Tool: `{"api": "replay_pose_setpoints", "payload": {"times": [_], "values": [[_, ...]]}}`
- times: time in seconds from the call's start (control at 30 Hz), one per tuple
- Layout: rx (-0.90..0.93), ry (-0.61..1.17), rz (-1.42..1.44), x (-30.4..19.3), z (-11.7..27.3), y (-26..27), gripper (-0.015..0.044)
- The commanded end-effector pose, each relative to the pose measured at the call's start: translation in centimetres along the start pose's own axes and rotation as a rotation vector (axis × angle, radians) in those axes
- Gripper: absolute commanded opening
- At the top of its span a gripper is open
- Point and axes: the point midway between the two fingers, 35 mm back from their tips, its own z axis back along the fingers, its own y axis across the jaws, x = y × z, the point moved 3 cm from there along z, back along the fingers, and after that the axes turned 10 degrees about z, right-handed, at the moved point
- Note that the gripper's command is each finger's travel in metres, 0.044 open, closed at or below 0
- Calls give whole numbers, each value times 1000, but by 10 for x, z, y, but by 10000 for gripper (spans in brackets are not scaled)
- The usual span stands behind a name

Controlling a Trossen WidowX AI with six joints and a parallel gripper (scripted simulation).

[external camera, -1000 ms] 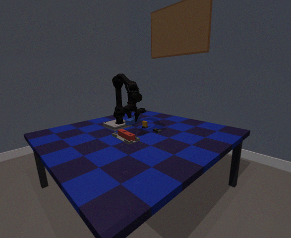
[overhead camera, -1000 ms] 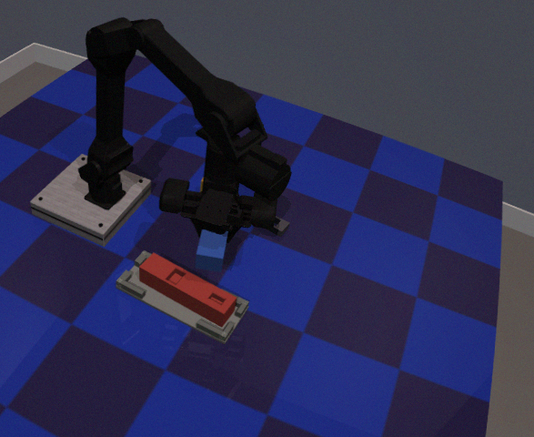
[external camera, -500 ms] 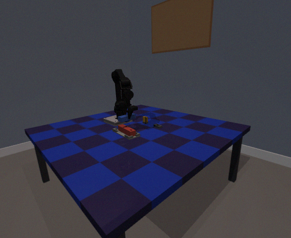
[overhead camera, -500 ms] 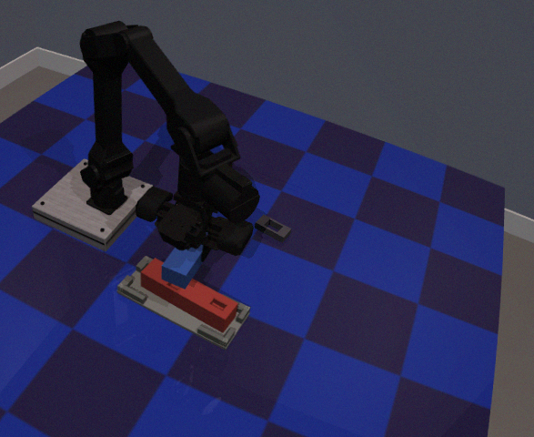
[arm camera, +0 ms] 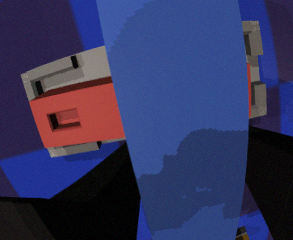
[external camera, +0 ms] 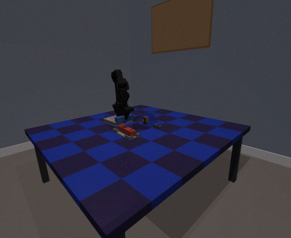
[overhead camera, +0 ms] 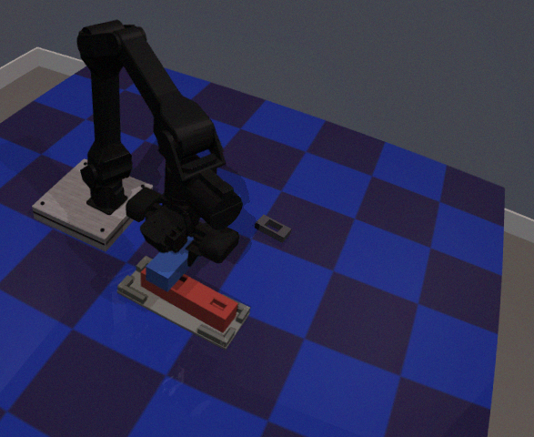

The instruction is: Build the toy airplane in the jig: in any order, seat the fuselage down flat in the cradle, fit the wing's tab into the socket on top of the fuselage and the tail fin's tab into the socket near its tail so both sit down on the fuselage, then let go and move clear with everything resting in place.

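The red fuselage (overhead camera: 201, 300) (external camera: 126, 130) (arm camera: 86, 112) lies flat in the grey jig (overhead camera: 163, 308) (arm camera: 93, 62), between its corner blocks. One socket shows open near its end; the other is partly hidden by the wing in the top view. My gripper (overhead camera: 180, 254) (external camera: 122, 117) (arm camera: 183, 140) is shut on the blue wing (overhead camera: 163, 272) (external camera: 119, 119) (arm camera: 176, 75). The wing lies crosswise over the fuselage in the wrist view and hangs above it, with a gap in the exterior view. Its tab is hidden. The orange tail fin (external camera: 145, 119) (arm camera: 242, 234) stands upright behind the jig.
A small grey block with a rectangular opening (overhead camera: 272, 227) (external camera: 157, 125) lies on the checkered table beyond the jig, beside the tail fin. The arm's pale base plate (overhead camera: 69, 204) is behind the jig, close to it.
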Motion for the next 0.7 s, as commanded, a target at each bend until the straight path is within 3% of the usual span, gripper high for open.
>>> {"api": "replay_pose_setpoints", "payload": {"times": [0.0,0.67], "values": [[-2,-2,-7,0,-1,-1,195],[-2,-2,-7,1,-11,-1,195]]}}
